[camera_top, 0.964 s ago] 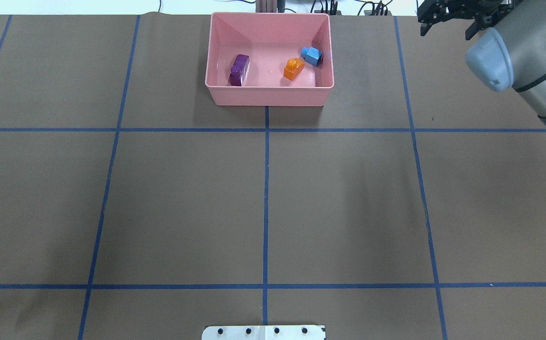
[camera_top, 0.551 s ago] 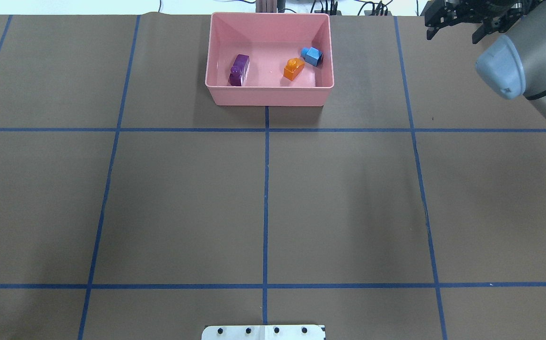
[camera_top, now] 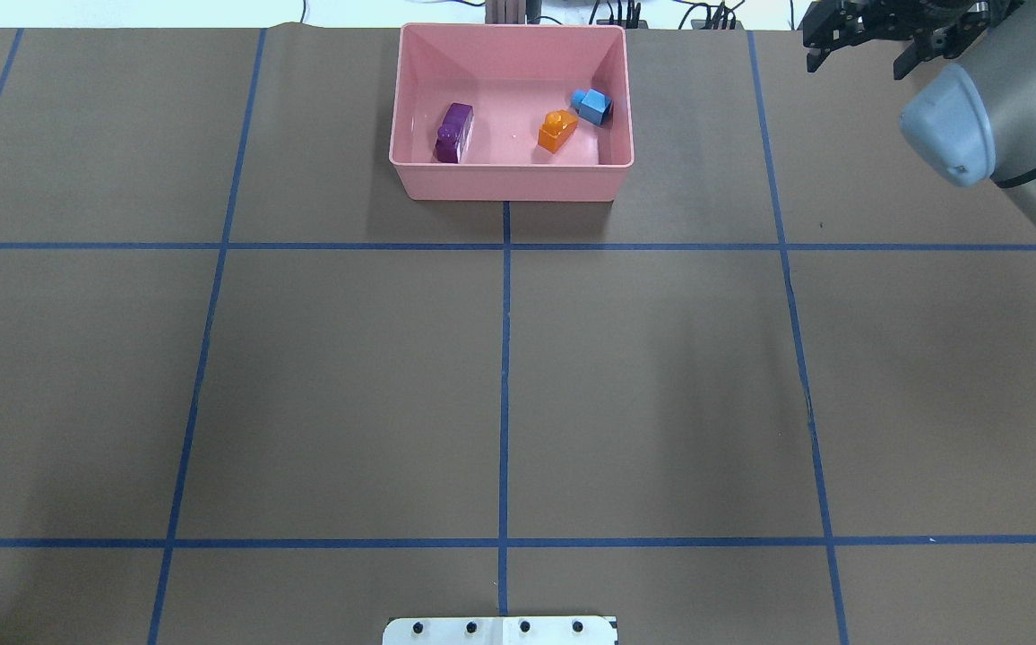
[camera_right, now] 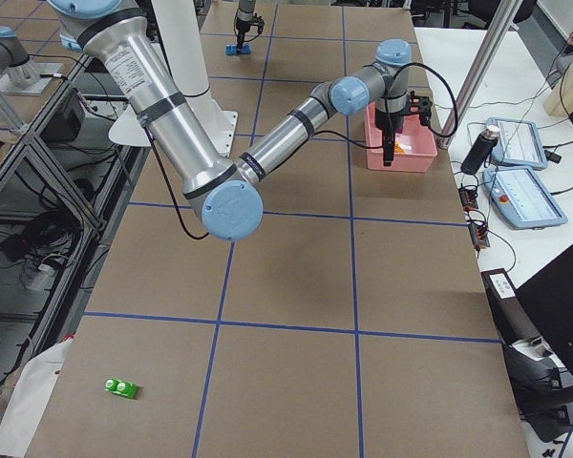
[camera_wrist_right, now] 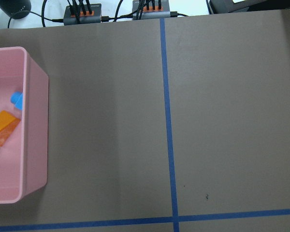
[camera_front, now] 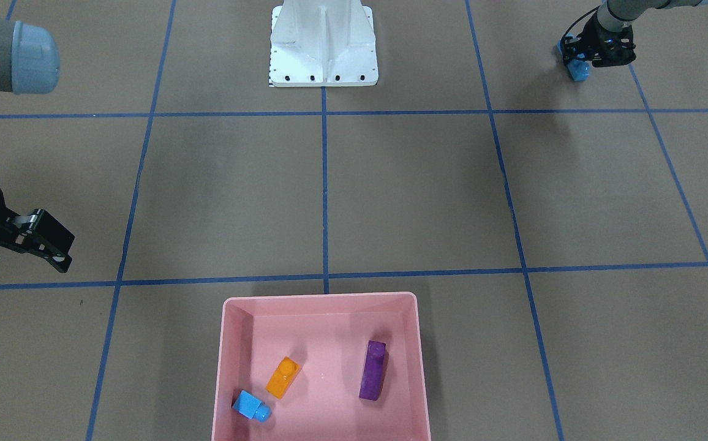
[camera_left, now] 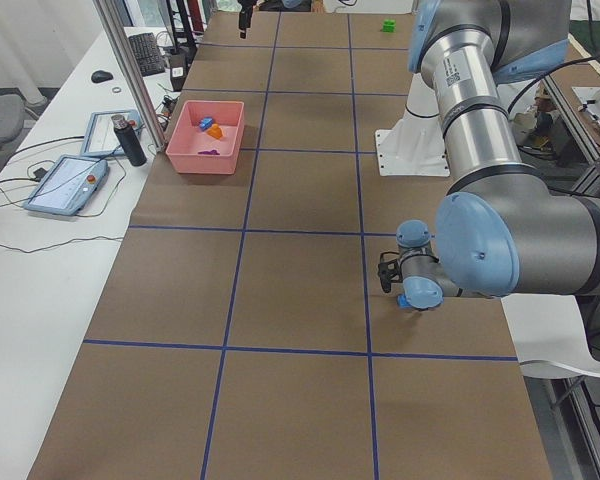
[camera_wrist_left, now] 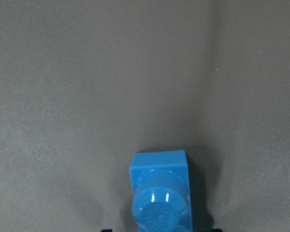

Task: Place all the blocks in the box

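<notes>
Left gripper [camera_front: 582, 61]: lowered to the table [camera_top: 348, 376] at the near-left corner, on the robot's own left of the base [camera_front: 323, 55]. Its fingers stand on either side of the long blue brick [camera_front: 579, 72]. In the left wrist view the fingertips barely show at the lower edge, and each appears clear of the brick's sides. The jaws are half open and closing on the brick. The blue brick lies on the table, well apart from the box [camera_top: 511, 184].

Right gripper [camera_top: 857, 54]: jaws spread wide, nothing between them. It hangs above the far edge of the table, to the right of the box and apart from it. The right wrist view looks down on bare table, with the box's right wall at the frame's left edge.

Box: placed at the far middle of the table. Contents:
- purple brick [camera_top: 453, 133], on the left side;
- orange brick [camera_top: 557, 130], right of centre;
- light-blue brick [camera_top: 591, 106], just beside the orange one, near the right wall.

Green brick [camera_right: 121, 386]: on the table at its right end, on the robot's side, well apart from the box and both grippers.
</notes>
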Robot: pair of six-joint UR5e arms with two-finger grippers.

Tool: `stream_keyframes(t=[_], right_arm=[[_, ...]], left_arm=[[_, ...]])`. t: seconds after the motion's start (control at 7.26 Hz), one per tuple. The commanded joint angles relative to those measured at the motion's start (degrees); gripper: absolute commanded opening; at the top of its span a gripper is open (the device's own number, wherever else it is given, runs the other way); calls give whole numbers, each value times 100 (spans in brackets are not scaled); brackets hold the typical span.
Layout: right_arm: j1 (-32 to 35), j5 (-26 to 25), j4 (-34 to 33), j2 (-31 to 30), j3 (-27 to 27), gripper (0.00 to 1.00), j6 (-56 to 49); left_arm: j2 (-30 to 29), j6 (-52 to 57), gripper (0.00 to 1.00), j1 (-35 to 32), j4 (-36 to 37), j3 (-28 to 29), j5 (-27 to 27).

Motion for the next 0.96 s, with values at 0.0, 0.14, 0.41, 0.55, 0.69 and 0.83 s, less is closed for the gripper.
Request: stream_keyframes(t=[0.0,0.14,0.41,0.55,0.69,0.83], right_arm=[[-9,-20,0,24,-3,99,1],[-9,-20,9,33,-3,99,1],[-9,-55,26,-19,-21,99,1],[-9,-46,53,-54,-64,99,-16],[-9,-29,62,-64,-82,99,-156],[-18,-20,62,-142,-109,99,-305]], left_arm=[[201,-35,0,-19,-292,-47,-18],[386,-35,0,-36,-625,-117,-27],[633,-35,0,-603,-769,-887,8],[407,-26,0,-1252,-760,-1205,-18],[5,-17,0,-1763,-725,-1312,-62],[-617,-9,0,-2194,-621,-1287,-97]])
